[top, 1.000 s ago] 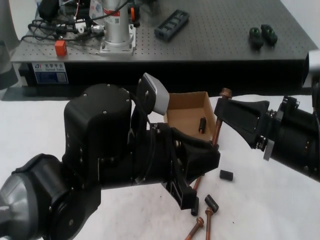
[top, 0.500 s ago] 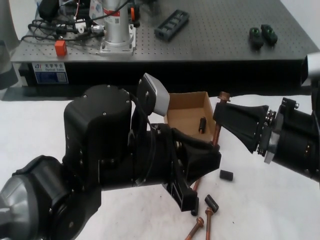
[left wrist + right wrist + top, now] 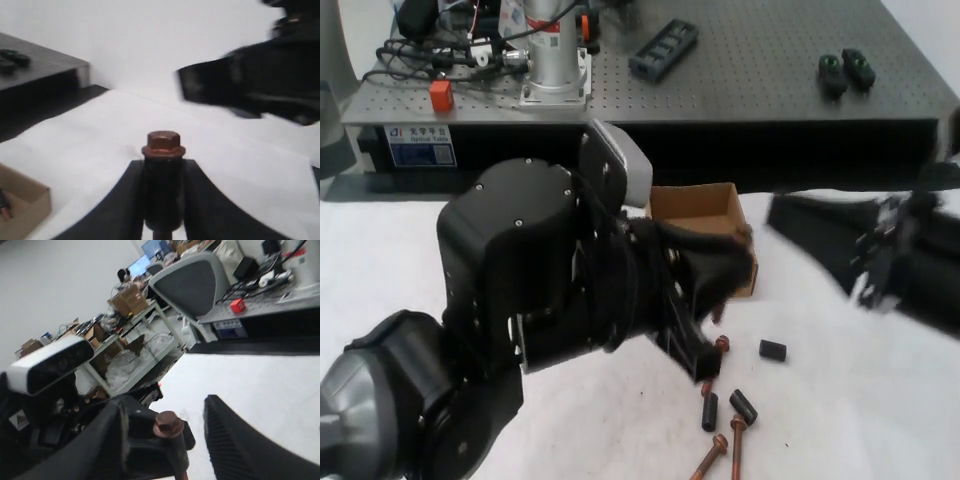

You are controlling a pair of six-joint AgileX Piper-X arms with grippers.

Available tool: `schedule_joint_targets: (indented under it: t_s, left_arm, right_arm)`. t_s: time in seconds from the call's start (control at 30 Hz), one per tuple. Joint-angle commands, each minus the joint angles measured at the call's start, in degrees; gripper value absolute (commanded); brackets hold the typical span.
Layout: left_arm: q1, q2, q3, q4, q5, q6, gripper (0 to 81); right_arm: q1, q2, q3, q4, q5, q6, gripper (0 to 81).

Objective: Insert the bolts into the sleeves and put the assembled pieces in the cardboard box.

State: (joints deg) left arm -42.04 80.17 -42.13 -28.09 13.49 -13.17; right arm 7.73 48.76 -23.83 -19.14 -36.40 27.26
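On the white surface [image 3: 860,410], centre: left arm [image 3: 520,290], lifted since a second ago, now standing before the cardboard box [image 3: 692,205] and covering part of its interior. Left pincer [image 3: 164,167] clamped on a sleeve [image 3: 162,200], with a bolt [image 3: 163,143] standing in it, head up. Right arm [image 3: 910,265]: drawn back from the box. Right pincer [image 3: 165,407] spread wide, the bolt it held earlier no longer in it. Near the left pincer on the surface: three loose sleeves [image 3: 773,350] and three loose bolts [image 3: 711,457].
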Motion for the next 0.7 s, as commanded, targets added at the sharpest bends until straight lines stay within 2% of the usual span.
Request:
schedule_joint_targets:
  t_s: [0.0, 0.13, 0.23, 0.33, 0.5, 0.67]
  left_arm:
    - [0.31, 0.17, 0.48, -2.11, -3.35, -0.59, 0.6]
    - [3.46, 9.74, -12.07, 6.2, -4.33, -6.21, 0.6]
    - [5.14, 20.14, -27.24, 21.0, -4.33, -6.01, 0.6]
    - [5.87, 31.71, -44.44, 37.69, -4.44, -3.24, 0.6]
    - [5.84, 49.95, -71.88, 58.23, -9.42, 5.15, 0.6]
    - [5.84, 60.87, -86.25, 67.59, -9.28, 6.21, 0.6]
  right_arm:
    - [-7.45, -6.49, -0.39, 5.5, -0.44, -0.31, 37.4]
    - [-15.27, -12.7, -0.39, 20.87, 0.91, -5.28, 37.4]
    - [-18.19, -14.68, -0.39, 30.63, 3.78, -9.84, 37.4]
    - [-18.98, -15.04, -0.39, 37.03, 5.57, -11.77, 37.4]
    - [-18.98, -14.27, -0.39, 43.72, 11.75, -14.65, 37.4]
    - [-18.88, -12.26, -0.39, 45.6, 13.58, -14.96, 37.2]
